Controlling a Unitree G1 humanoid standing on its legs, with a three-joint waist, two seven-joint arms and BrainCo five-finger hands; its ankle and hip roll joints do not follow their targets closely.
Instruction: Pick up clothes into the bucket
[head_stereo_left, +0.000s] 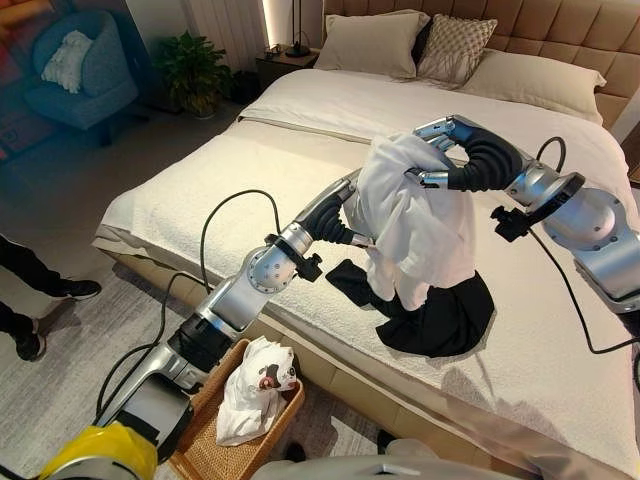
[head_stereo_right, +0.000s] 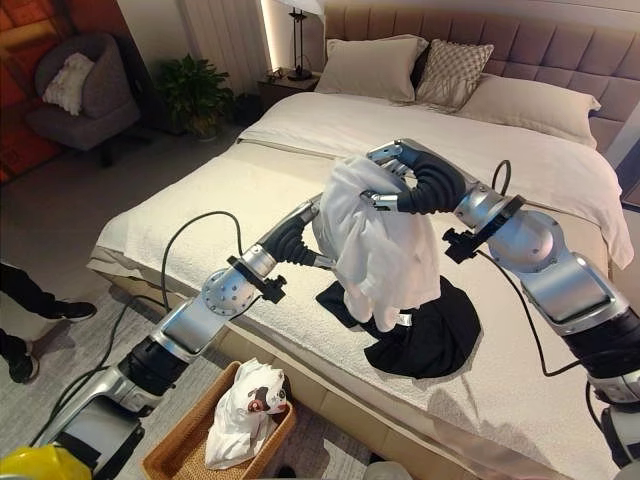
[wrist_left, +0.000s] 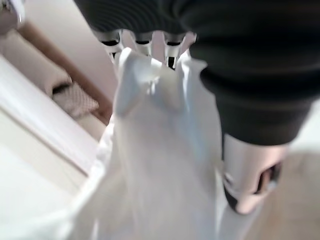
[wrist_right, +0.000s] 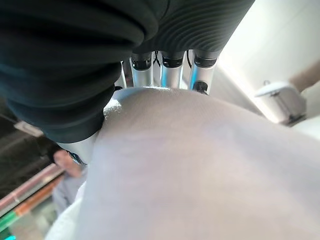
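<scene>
Above the bed (head_stereo_left: 200, 190), a white garment (head_stereo_left: 415, 225) is gripped by the right hand, the left hand (wrist_left: 150, 47) open at it, over a black garment (head_stereo_left: 440, 315).

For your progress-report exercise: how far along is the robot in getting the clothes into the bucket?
Done: a white printed garment already lies in the woven wicker basket beside the bed. In hand: a white cloth garment hangs above the cream bedspread, with the left hand and right hand both at it. Left: a black garment on the bed.
</scene>
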